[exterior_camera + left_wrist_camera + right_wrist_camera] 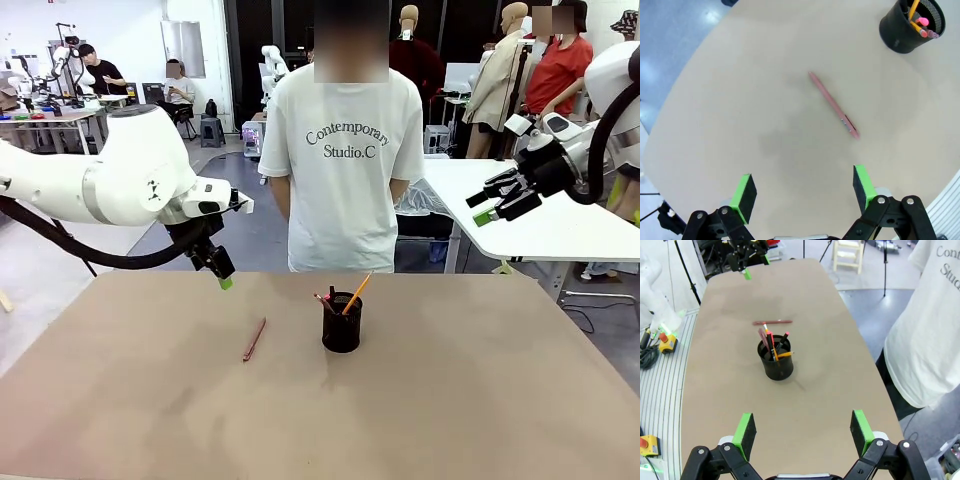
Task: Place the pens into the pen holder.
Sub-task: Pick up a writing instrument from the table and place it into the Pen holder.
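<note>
A reddish-brown pen [254,339] lies flat on the brown table, left of the pen holder [341,322], a black mesh cup. The cup holds an orange-yellow pencil [356,293] and other pens, leaning. My left gripper [222,275] hangs open above the table's far left, up and away from the lying pen. From its wrist the pen [834,104] lies ahead of the open left gripper [805,192], with the holder [912,25] at top right. My right gripper [483,205] is open, raised beyond the table's right side. Its wrist view looks down over the right gripper [802,432] at the holder [775,362] and pen [772,322].
A person in a white T-shirt [345,170] stands at the far edge, arms behind the back. A white table [540,215] stands behind at the right. The brown table [480,400] has bare surface all around the holder.
</note>
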Controlling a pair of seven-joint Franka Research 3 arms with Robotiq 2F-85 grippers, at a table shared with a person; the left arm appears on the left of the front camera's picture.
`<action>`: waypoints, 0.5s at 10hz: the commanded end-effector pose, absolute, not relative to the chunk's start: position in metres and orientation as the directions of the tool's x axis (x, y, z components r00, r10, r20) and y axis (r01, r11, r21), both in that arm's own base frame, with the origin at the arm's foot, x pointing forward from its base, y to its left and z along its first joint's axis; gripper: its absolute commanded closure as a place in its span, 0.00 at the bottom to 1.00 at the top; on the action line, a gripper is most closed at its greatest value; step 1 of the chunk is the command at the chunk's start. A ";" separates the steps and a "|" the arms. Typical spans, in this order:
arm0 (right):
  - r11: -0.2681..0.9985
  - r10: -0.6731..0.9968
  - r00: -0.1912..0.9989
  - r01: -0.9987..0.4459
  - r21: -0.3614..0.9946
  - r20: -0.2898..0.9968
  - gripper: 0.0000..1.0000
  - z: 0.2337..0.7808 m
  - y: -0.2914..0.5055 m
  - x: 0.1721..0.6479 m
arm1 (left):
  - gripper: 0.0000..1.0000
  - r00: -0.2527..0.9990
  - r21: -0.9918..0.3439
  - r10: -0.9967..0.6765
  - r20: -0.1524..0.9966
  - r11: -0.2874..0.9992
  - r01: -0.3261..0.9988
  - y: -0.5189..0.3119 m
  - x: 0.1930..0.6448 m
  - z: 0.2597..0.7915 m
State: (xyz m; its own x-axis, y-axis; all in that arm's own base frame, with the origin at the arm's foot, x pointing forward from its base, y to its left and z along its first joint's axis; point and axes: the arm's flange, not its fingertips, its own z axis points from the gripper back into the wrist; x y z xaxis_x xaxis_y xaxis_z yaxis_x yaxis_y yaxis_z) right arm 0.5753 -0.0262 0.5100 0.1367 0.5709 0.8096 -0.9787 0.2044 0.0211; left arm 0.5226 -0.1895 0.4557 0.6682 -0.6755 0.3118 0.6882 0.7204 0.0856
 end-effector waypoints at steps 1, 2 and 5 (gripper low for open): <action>0.220 0.578 0.149 -0.975 0.022 0.802 0.00 0.511 -0.023 0.574 | 0.00 0.666 0.086 -0.678 0.312 0.718 0.691 -0.191 0.522 0.455; 0.220 0.578 0.149 -0.975 0.022 0.802 0.00 0.511 -0.023 0.574 | 0.00 0.787 0.151 -0.572 0.230 0.820 0.551 -0.202 0.531 0.446; 0.220 0.578 0.149 -0.975 0.022 0.802 0.00 0.511 -0.023 0.574 | 0.00 0.890 0.143 -0.391 0.236 0.919 0.366 -0.229 0.561 0.422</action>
State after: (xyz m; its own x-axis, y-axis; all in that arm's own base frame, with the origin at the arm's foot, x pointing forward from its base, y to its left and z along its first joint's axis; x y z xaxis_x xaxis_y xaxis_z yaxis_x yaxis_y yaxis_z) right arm 0.5753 -0.0262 0.5099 0.1368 0.5709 0.8096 -0.9787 0.2044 0.0212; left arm 0.5459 -0.2056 0.4239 0.8538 -0.4561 0.2510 0.4313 0.8897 0.1496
